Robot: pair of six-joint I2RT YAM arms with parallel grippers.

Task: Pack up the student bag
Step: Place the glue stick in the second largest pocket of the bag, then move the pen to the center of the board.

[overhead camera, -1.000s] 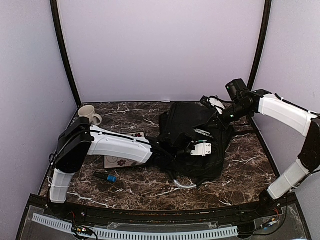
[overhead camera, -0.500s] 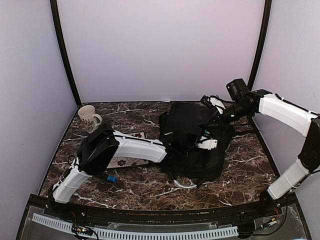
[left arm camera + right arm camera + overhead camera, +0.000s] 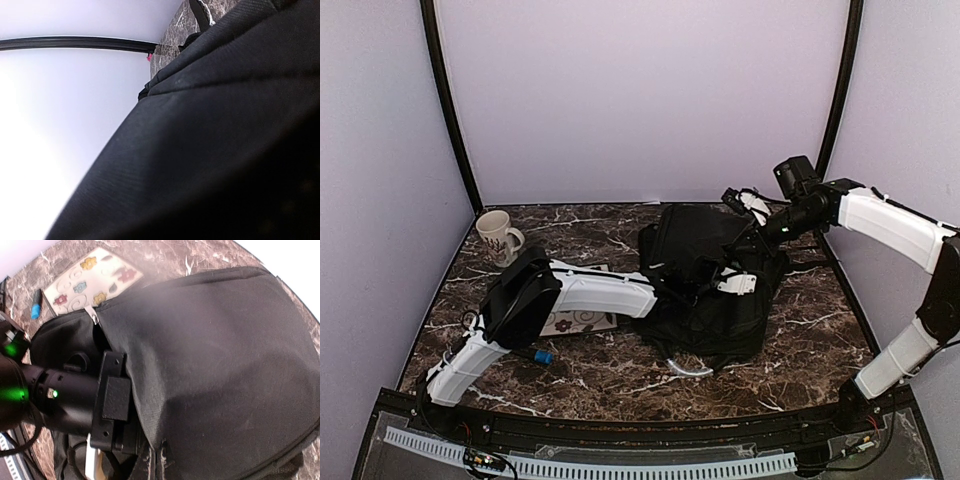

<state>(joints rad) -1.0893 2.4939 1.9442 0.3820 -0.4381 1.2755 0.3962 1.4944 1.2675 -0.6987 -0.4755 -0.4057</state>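
student bag (image 3: 705, 240) lies flat on the marble worktop (image 3: 800, 330), right of centre. Its grey-white loop handle (image 3: 688, 368) pokes out at the near edge.

Left arm (image 3: 600, 292) reaches in from the left, wrist tucked under the raised black flap. Left fingers (image 3: 736, 285) show as a white bit at the flap edge. Can't tell whether they're apart or together: the left wrist view is mostly bag fabric.

Right fingers (image 3: 752, 207) are together at the bag's far right corner. Can't tell if they pinch fabric.

Around it:
- patterned card (image 3: 92, 272) just left of the bag, with the left forearm lying across it
- blue-capped marker (image 3: 535, 354) near the card, on the near side
- mug (image 3: 500, 237) in the far left corner, well apart
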